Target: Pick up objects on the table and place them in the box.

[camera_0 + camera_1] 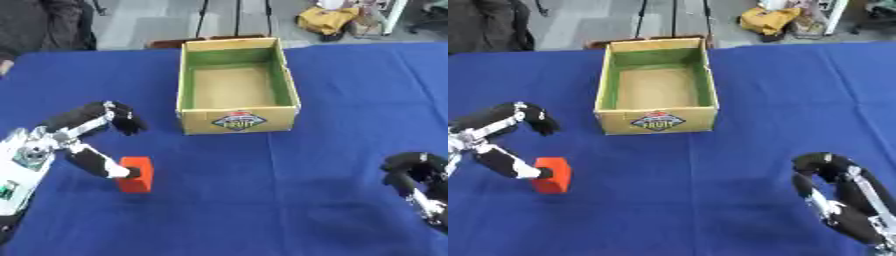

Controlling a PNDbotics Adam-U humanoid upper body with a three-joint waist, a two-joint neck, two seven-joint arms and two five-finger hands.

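One block: red block [136, 174] on the blue tabletop [262, 200], near-left of the box [238, 85], which looks empty.
Left robot hand [83, 135]: spread, thumb tip over the block, fingers arched above.
Risk: thumb may shove or tip it before closing.
Right robot hand [833, 190]: curled, holding nothing, lower right.
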